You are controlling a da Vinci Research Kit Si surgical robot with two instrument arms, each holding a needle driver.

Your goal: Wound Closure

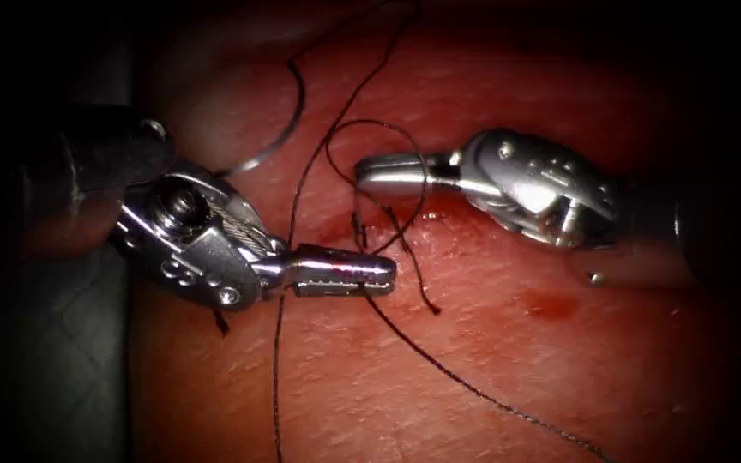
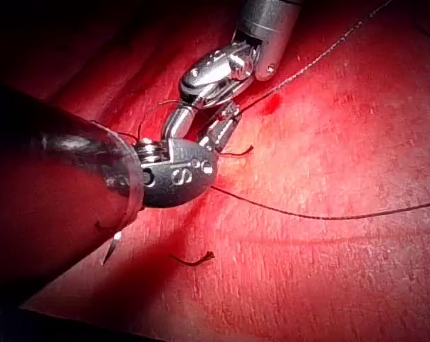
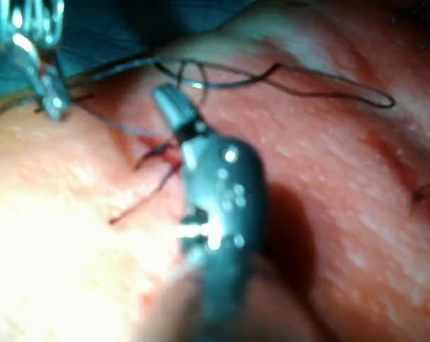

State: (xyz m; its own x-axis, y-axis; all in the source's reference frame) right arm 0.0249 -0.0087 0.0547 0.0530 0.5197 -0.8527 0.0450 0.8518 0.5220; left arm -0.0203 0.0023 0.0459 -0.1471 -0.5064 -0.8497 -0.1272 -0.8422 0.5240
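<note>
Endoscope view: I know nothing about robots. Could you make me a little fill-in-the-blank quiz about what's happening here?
1. The curved needle lies on the tissue, left of the cut, held by ___ pincer.
2. The thread trailing toward the lower right is clamped in the shut ___ pincer.
3. A loop of thread arches just above the shut ___ pincer; whether that one grips thread is unclear.

Missing words: neither; left; right.
</note>
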